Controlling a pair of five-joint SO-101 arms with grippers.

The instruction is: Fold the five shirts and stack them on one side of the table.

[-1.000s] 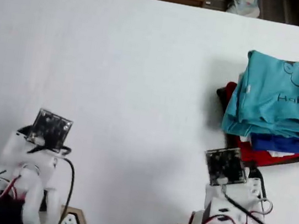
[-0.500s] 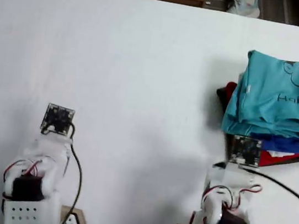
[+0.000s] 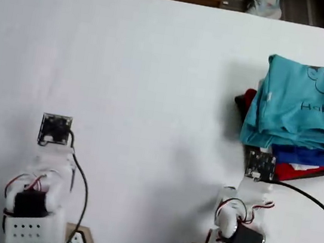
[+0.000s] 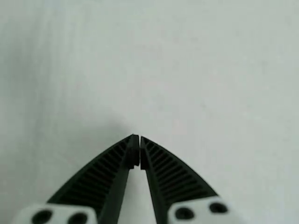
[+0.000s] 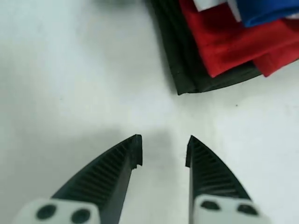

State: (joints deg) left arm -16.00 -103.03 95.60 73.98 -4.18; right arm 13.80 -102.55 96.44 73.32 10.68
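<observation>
While five folded shirts sit stacked at the right side of the white worktop (image 3: 146, 65), teal shirt (image 3: 294, 107) on top, then blue shirt (image 3: 320, 154), white shirt, red shirt (image 3: 296, 172) and black shirt (image 5: 173, 56) lowest, the right claw (image 5: 163, 151) hangs open and empty near the stack's corner. The left claw (image 4: 136, 151) is closed on nothing above bare worktop, well apart from the stack.

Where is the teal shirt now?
In the high view the teal shirt tops the stack by the table's right edge, directly over the blue shirt.
</observation>
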